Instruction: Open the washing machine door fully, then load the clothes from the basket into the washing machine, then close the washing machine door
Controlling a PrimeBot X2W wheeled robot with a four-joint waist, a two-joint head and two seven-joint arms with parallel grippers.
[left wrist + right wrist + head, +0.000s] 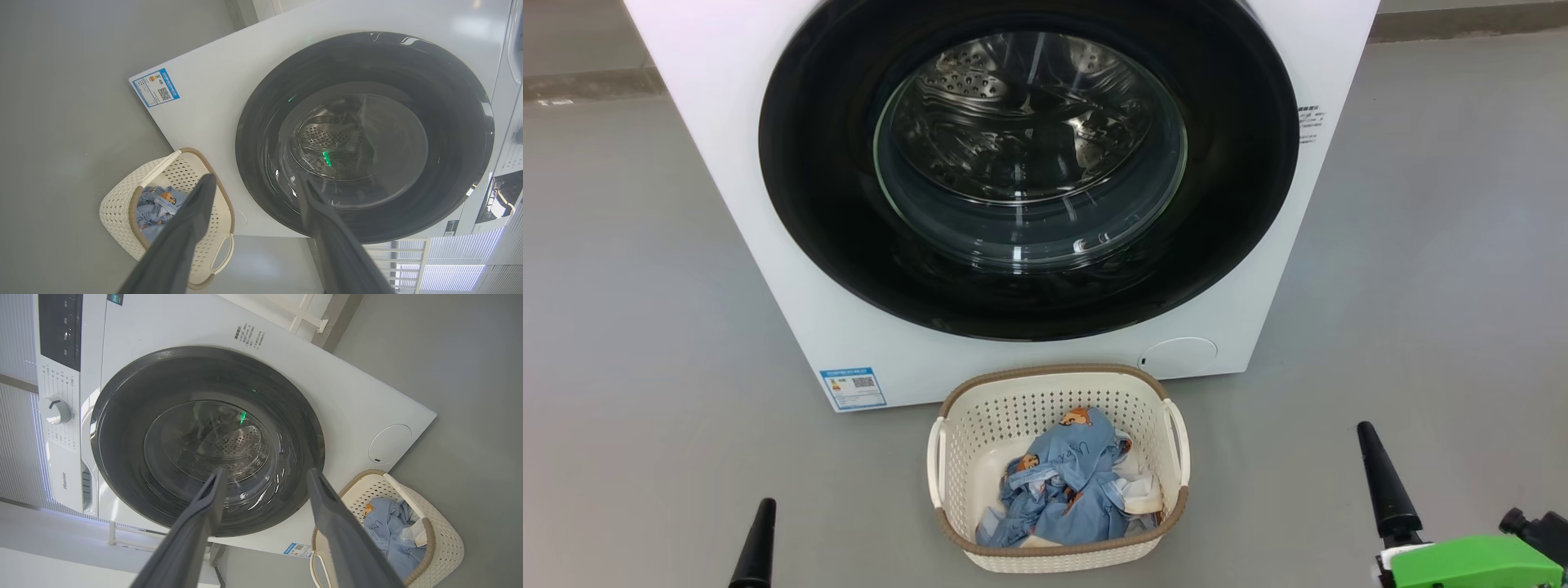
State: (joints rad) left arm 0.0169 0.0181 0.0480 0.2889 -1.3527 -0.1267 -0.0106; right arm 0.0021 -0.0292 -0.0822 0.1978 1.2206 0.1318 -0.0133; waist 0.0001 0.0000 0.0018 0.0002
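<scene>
I see washing machine door (1029,314) shut on washing machine (768,269), far centre. Basket (1045,377) on floor (621,327) just before it, clothes (1066,486) heaped inside. My left pincer (255,177) and right pincer (265,469) gape wide, empty, near, flanking basket.

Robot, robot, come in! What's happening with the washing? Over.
Left gripper open, empty; right gripper open, empty. Washing machine door shut. Clothes in basket. Basket sits close before door, might crowd its swing. Over.
</scene>
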